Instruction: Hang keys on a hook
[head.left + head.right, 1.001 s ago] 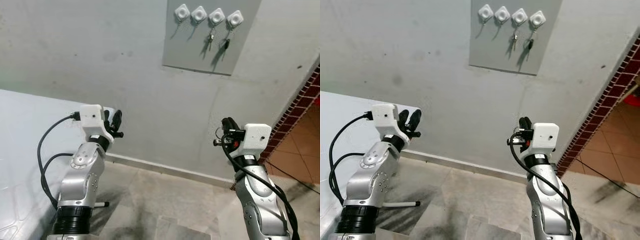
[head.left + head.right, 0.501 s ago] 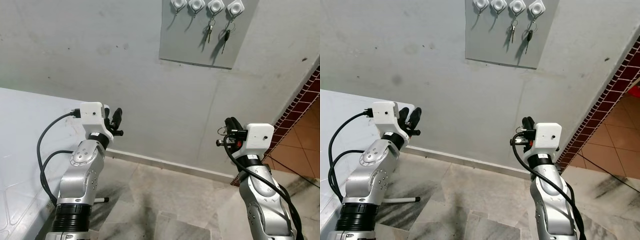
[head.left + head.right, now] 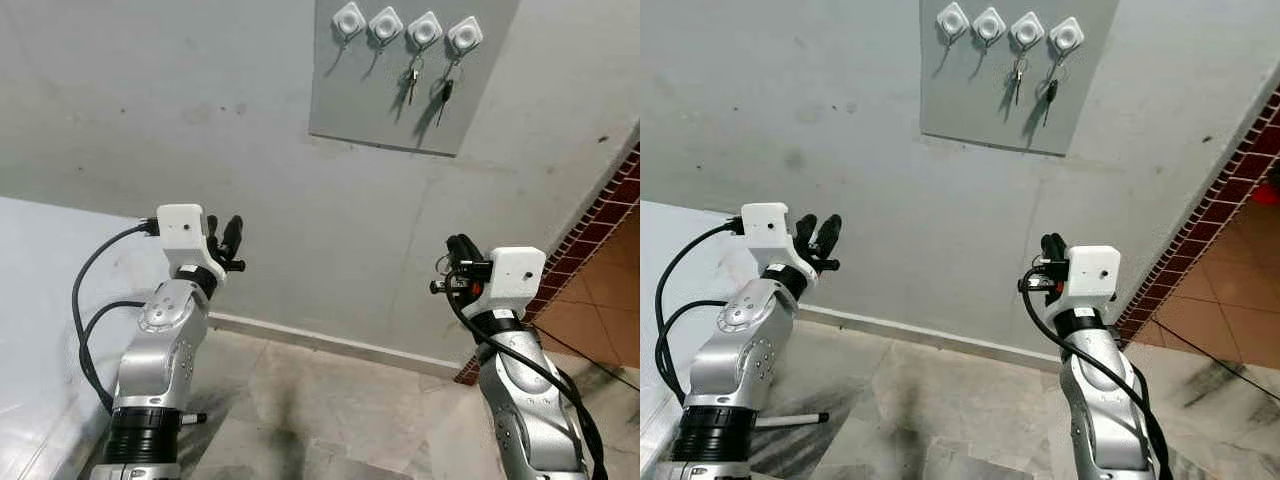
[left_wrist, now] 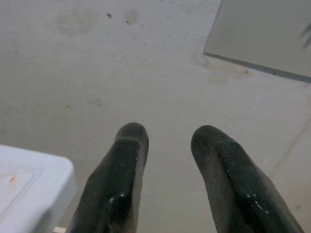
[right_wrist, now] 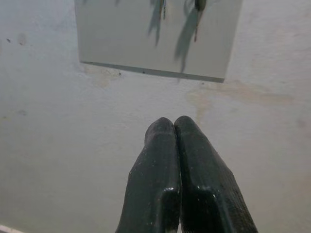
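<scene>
A grey panel on the wall carries a row of white hooks. The two left hooks are bare. One key and a dark key hang from the two right hooks. My right gripper is raised well below the panel, pointing at the wall. Its fingers are pressed shut, and a small metal key ring sticks out beside them. My left gripper is raised at the left, open and empty, with a gap between its fingers.
A white surface runs along the left beside my left arm. At the right, a red brick wall edge meets an orange tiled floor. Grey floor tiles lie between me and the wall.
The whole picture has shifted a little as the camera moved, so the panel sits slightly differently in view. Both arms have moved a little.
</scene>
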